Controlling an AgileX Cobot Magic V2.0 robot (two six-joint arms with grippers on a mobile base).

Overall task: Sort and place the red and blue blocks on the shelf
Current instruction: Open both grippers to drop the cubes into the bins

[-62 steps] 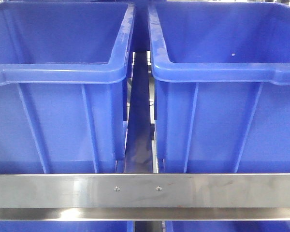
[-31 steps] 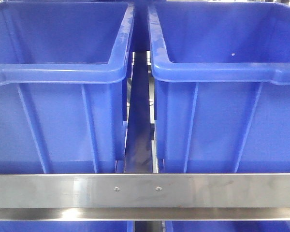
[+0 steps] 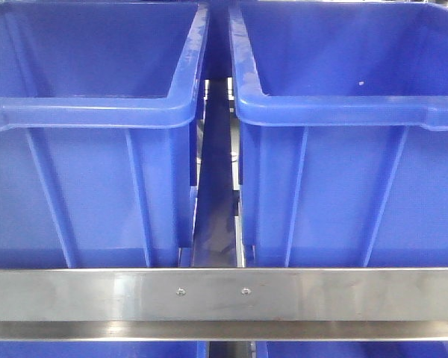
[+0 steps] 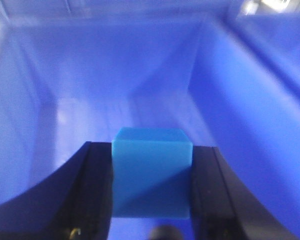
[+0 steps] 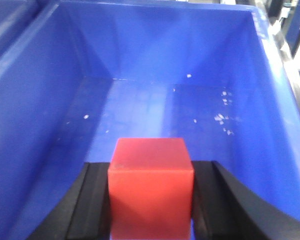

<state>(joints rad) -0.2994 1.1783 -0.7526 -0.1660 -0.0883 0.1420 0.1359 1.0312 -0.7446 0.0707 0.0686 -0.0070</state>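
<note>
Left wrist view, bottom of frame: left gripper (image 4: 151, 192) has its two black fingers (image 4: 97, 190) clamped flat against the sides of the blue block (image 4: 152, 172). The block is a matte, plain-faced cube, lighter cyan-blue than its surroundings, sitting square between the fingers, top face visible. Beyond it, filling the middle and top of the frame, is the smooth plastic interior of a blue bin (image 4: 240, 115): sloped walls, rounded corners, blurry floor. The gripper hangs inside or just over that bin, pointing into it.

Right wrist view, bottom centre: right gripper (image 5: 151, 200) is likewise closed on the red block (image 5: 151, 187), black fingers (image 5: 95, 200) pressed to both side faces. The cube is bright red, matte, with slightly softened edges. Past it is the inside of a second blue bin (image 5: 50, 115), its floor faintly gridded with white specks toward the right, its thick rim across the top of the frame. The gripper aims down into the bin from the near side.

Front view: neither arm nor block is visible. At the bottom, the shelf (image 3: 224, 294) shows a flat brushed-steel front rail with two small screws (image 3: 181, 291) at centre. Behind it, two large ribbed blue bins sit side by side, left (image 3: 89, 186) and right (image 3: 343, 186), with a narrow dark gap between them. More blue bin edges show below the rail.
</note>
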